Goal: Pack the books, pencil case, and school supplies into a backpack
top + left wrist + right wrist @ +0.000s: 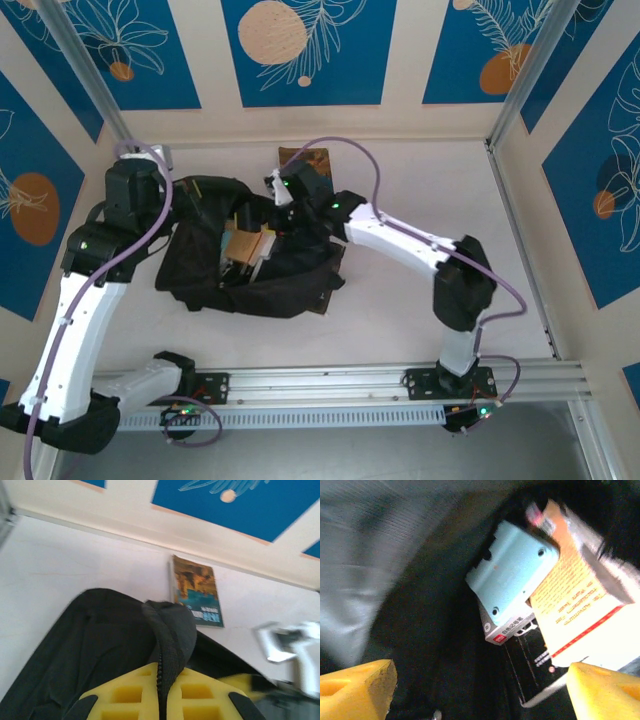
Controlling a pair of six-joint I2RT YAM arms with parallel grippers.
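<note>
- Sitting open on the table (430, 170) is one big, soft, black backpack (200, 265).
- Left gripper (162, 702): its yellow fingers (125, 700) are pinched together on the bag's zip edge.
- Right gripper (480, 685) is down inside the bag, fingers wide apart, holding nothing.
- One blue-and-orange book (196, 591) lies flat on the table just behind the bag.
- One orange book (570, 585) leans inside the bag.
- One light-teal piece (512, 572) sits beside it, over one white packet (506, 631) with red print.
</note>
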